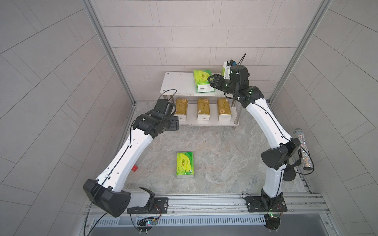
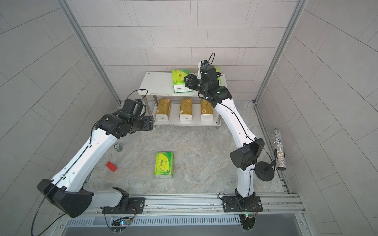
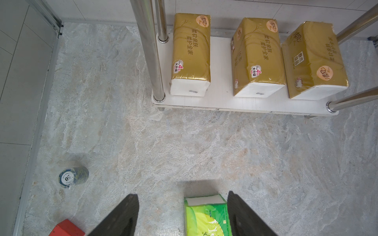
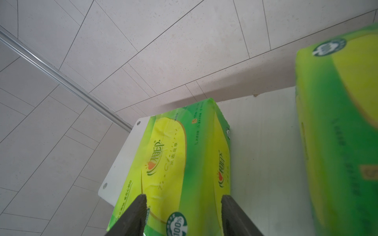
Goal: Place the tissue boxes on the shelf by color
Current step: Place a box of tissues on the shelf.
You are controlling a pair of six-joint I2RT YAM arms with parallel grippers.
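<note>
The shelf (image 1: 178,83) stands at the far edge of the table (image 1: 225,163), against the tiled wall. Its lower board carries the three gold-brown tissue packs (image 1: 203,108), side by side with gaps between them and their white ends facing the robot. The upper board carries two green-and-yellow packs. The middle green pack (image 1: 202,80) lies flat near the board's centre. The right-end green pack (image 4: 337,122) lies beside it, apart from it, and is mostly hidden behind the right arm in both top views. The loose green pack (image 1: 185,165) lies flat on the table, well in front of the shelf.

The right gripper (image 4: 183,198) is at the near end of the middle green pack. Its fingers (image 4: 135,214) stand parted over that end, but the views do not show whether they press on the pack.

The left gripper (image 3: 182,196) hangs above the table, just before the shelf's left front leg. Its fingers (image 3: 122,216) are spread apart and hold nothing.

A red block (image 2: 111,166) and a small wrapped cylinder with a blue-and-white end (image 3: 73,176) lie on the table's left side. A glittery cylinder on a black stand (image 2: 278,149) stands at the right edge.
</note>
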